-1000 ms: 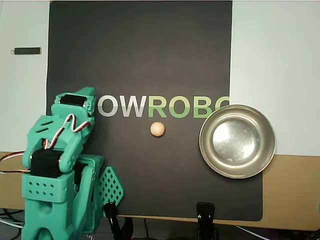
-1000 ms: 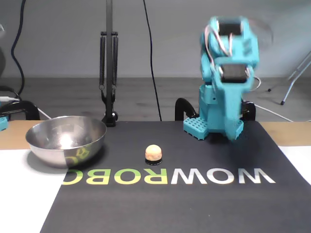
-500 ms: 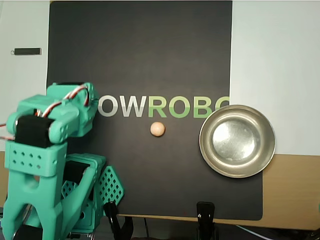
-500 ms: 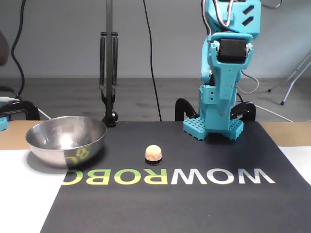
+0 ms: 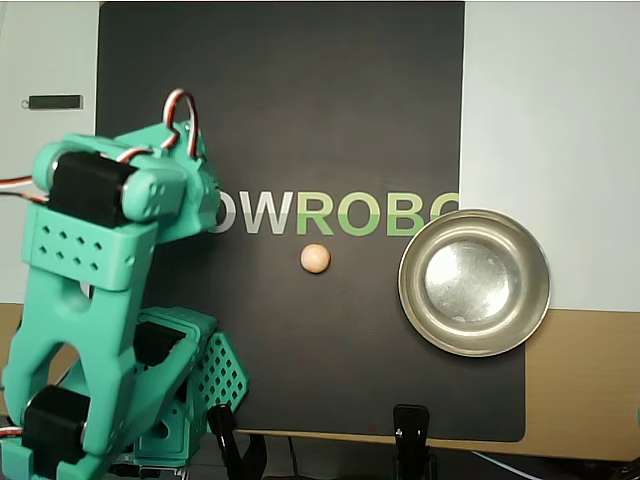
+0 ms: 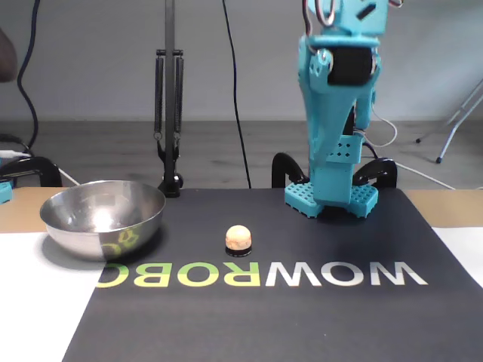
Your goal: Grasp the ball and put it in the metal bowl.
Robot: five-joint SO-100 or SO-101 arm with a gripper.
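One round wooden ball [image 5: 315,258] sits beside the shiny metal bowl [image 5: 474,283]; gripper state unclear.

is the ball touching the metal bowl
Apart. The overhead view shows the ball on the black mat with a wide strip of bare mat before the metal bowl.

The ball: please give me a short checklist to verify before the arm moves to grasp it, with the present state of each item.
1. The ball lies free on the black mat: ok.
2. Nothing stands beside the ball: ok.
3. The metal bowl is empty and upright: ok.
4. The ball and bowl are apart: ok.
5. The gripper is open: cannot tell, not seen in either view.
6. The arm is above the ball: not ok, it is raised over its base.
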